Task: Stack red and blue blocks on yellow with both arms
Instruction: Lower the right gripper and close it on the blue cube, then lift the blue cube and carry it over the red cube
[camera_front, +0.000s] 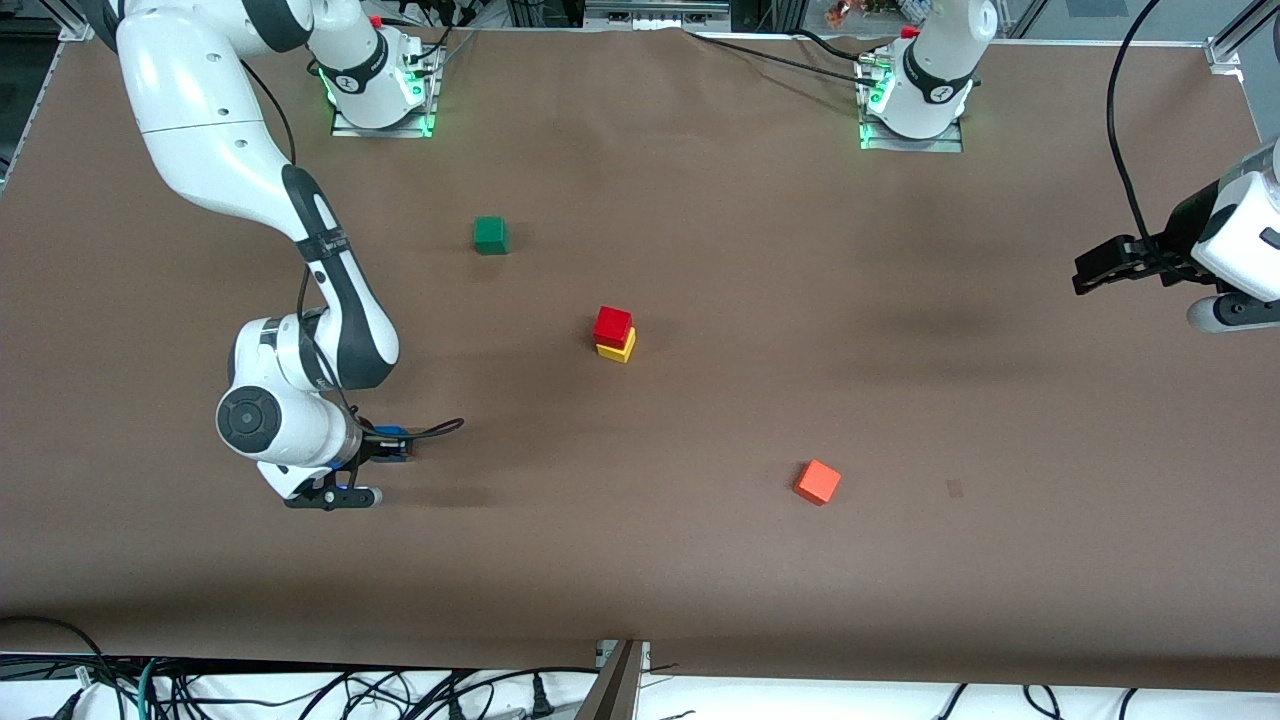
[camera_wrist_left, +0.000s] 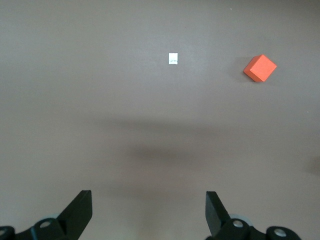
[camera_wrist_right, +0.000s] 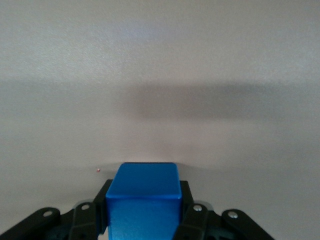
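The red block (camera_front: 613, 325) sits on the yellow block (camera_front: 617, 347) in the middle of the table. Toward the right arm's end of the table, my right gripper (camera_front: 392, 444) is down at the tabletop, shut on the blue block (camera_front: 393, 436). In the right wrist view the blue block (camera_wrist_right: 143, 202) fills the gap between the black fingers (camera_wrist_right: 187, 200) of my right gripper (camera_wrist_right: 143, 207). My left gripper (camera_front: 1100, 271) waits, open and holding nothing, high over the left arm's end of the table. The left wrist view shows the left gripper (camera_wrist_left: 149, 207) with only bare table between its fingers.
A green cube (camera_front: 490, 235) lies closer to the robot bases than the stack. An orange cube (camera_front: 817, 482) (camera_wrist_left: 260, 68) lies closer to the front camera, toward the left arm's end. A small pale tag (camera_wrist_left: 173, 58) is stuck on the brown table (camera_front: 700, 580).
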